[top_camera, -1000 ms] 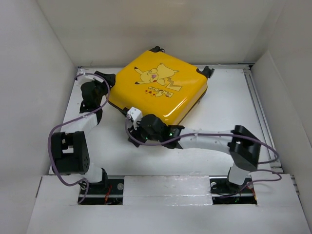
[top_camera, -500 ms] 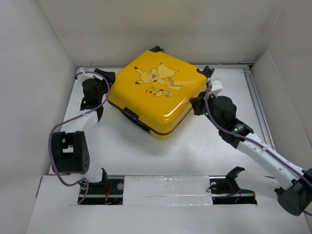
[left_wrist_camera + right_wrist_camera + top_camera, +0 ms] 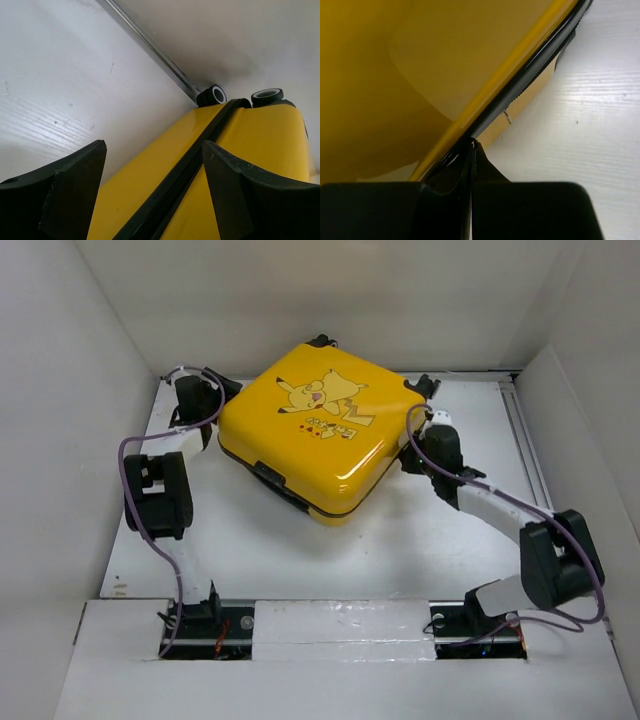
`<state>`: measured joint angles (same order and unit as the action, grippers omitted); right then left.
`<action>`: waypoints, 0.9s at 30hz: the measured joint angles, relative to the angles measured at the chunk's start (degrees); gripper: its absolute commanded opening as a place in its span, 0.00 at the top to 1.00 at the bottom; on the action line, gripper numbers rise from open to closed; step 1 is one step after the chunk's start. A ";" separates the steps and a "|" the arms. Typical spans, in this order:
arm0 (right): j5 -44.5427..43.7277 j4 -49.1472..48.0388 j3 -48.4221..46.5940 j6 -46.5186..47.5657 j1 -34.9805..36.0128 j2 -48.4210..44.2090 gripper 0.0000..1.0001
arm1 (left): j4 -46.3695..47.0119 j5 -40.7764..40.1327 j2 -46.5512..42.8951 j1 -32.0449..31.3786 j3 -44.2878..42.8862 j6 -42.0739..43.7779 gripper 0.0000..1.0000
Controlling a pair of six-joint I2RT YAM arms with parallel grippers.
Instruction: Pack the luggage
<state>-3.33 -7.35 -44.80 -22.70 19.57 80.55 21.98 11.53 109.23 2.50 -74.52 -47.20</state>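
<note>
Luggage (image 3: pixel 320 430): small glossy yellow hard-shell suitcase with a cartoon print on the lid. It lies flat and closed on the white table (image 3: pixel 300 550), in the far middle, turned so one corner points near. Two black-and-white caster wheels (image 3: pixel 217 94) sit at its far edge, close to the thin metal rail (image 3: pixel 150 50) along the back of the table.

Left gripper (image 3: pixel 152 150): at the suitcase's far-left side. Jaws released and spread wide, one black finger (image 3: pixel 65 200) on each side of the shell's edge. The black zipper seam (image 3: pixel 190 165) runs up between them. Cannot tell whether either finger touches the shell.

Right gripper (image 3: pixel 471 145): at the right side of the suitcase, low beside the table. Jaws clenched together, the tips meeting right at the dark seam under the yellow lid. Cannot tell whether anything is pinched between them. A small pale metal bit (image 3: pixel 507 117) hangs from the seam just beyond the tips.
</note>
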 measured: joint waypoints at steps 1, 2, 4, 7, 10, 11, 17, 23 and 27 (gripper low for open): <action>0.68 -0.31 -1.60 0.46 0.04 1.97 1.00 | 0.70 -0.04 0.09 0.15 0.90 -0.79 0.28; 1.38 -0.07 -2.95 0.79 0.09 3.58 1.00 | 2.34 -0.39 0.04 0.20 2.23 -1.70 0.28; 1.88 0.52 -5.44 1.73 -0.39 6.60 1.00 | 6.16 -1.81 -1.38 0.17 6.05 -3.78 0.29; 2.51 2.60 -10.71 3.85 -1.25 12.59 1.00 | 11.34 -5.68 -5.60 0.17 13.97 -6.29 0.29; 3.34 5.49 -17.55 5.60 -2.78 17.42 1.00 | 14.78 -10.14 -10.49 0.20 22.08 -7.76 0.29; 3.82 5.90 -19.89 5.73 -3.32 19.21 1.00 | 15.17 -11.76 -12.37 0.17 24.92 -7.93 0.29; 8.55 8.50 -34.16 9.25 -4.52 29.00 1.00 | 16.09 -18.86 -24.48 -1.14 38.73 -8.00 0.32; 11.43 9.49 -40.89 16.41 -4.52 31.67 0.93 | 13.31 -20.26 -37.57 -5.38 49.88 -6.12 0.33; 12.46 10.25 -44.48 20.17 -5.55 32.54 0.73 | 9.64 -21.92 -44.11 -11.15 53.40 -5.62 0.33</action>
<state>9.13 2.90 -89.27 -2.52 14.02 113.10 31.62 -10.39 65.12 -8.64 -21.12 -52.82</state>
